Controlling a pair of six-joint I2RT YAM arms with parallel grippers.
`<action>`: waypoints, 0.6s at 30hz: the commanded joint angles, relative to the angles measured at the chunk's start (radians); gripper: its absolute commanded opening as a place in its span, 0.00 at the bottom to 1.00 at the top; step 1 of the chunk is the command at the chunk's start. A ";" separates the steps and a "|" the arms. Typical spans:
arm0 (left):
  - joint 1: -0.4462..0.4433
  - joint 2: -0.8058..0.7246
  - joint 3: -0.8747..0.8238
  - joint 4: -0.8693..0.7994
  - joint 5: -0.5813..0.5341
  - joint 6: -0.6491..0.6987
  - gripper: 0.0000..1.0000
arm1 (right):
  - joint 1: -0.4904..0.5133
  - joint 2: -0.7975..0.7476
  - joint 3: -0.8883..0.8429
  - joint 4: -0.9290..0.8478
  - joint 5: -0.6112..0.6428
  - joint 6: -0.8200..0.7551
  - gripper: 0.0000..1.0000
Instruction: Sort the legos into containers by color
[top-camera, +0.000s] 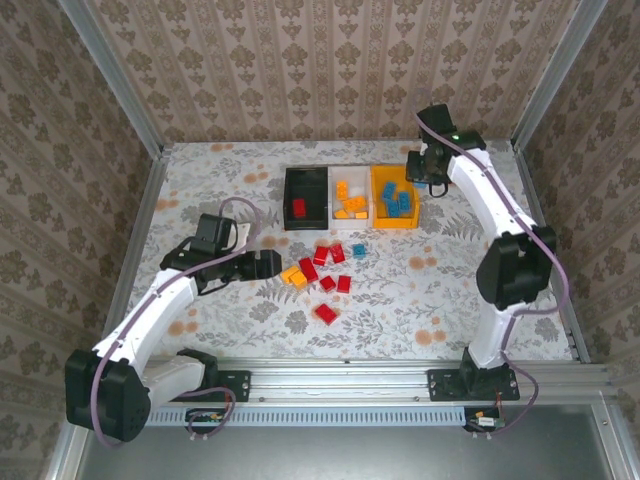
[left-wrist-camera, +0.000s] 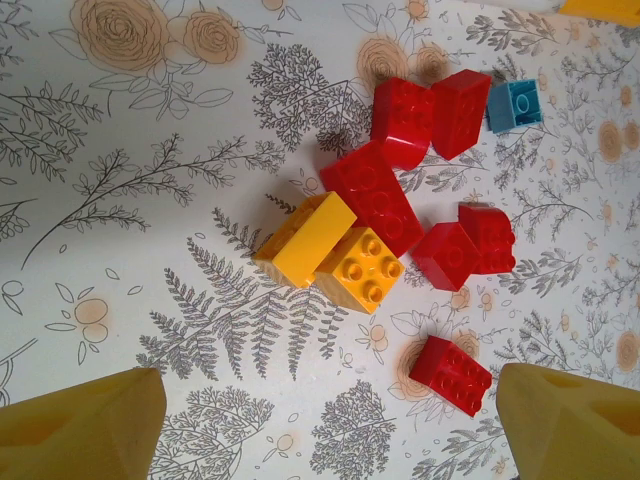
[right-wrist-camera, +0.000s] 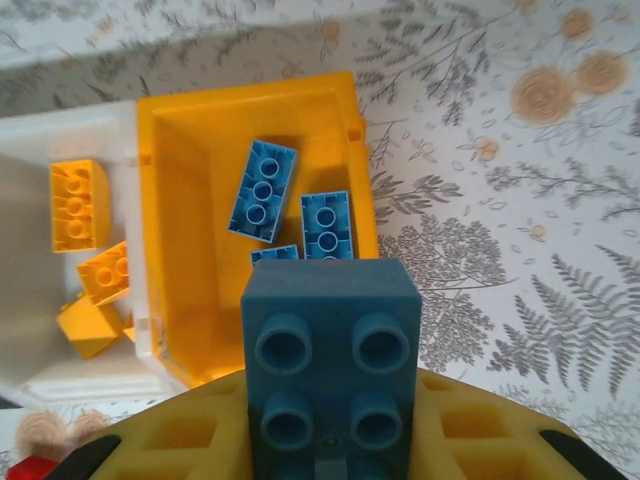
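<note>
Three containers stand in a row at the table's far middle. The black bin (top-camera: 311, 181) holds a red lego (top-camera: 298, 207), the white bin (top-camera: 350, 173) orange ones (right-wrist-camera: 78, 204), and the orange-yellow bin (top-camera: 395, 226) blue ones (right-wrist-camera: 263, 190). My right gripper (right-wrist-camera: 330, 440) is shut on a blue lego (right-wrist-camera: 330, 350), well above the right side of the orange-yellow bin (right-wrist-camera: 180, 220). Loose red legos (left-wrist-camera: 372, 195), two orange ones (left-wrist-camera: 361, 268) and a blue one (left-wrist-camera: 515, 104) lie mid-table. My left gripper (left-wrist-camera: 325, 440) is open over the table beside them, with a lone red lego (left-wrist-camera: 450, 374) near its right finger (left-wrist-camera: 570, 420).
Patterned walls and aluminium rails enclose the floral tablecloth. The right arm's elbow (top-camera: 515, 265) rises over the table's right side. The loose pile (top-camera: 325, 258) sits just in front of the bins, with one red brick (top-camera: 326, 313) nearer the front edge.
</note>
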 joint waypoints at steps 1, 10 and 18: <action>0.008 -0.008 -0.014 -0.011 0.012 -0.014 0.88 | 0.001 0.079 0.075 -0.057 -0.038 -0.014 0.31; 0.007 0.002 -0.015 -0.007 0.010 -0.014 0.88 | 0.002 0.271 0.159 -0.056 -0.051 -0.018 0.32; 0.007 0.017 -0.019 0.008 0.012 -0.017 0.89 | 0.000 0.277 0.171 -0.054 -0.060 -0.019 0.58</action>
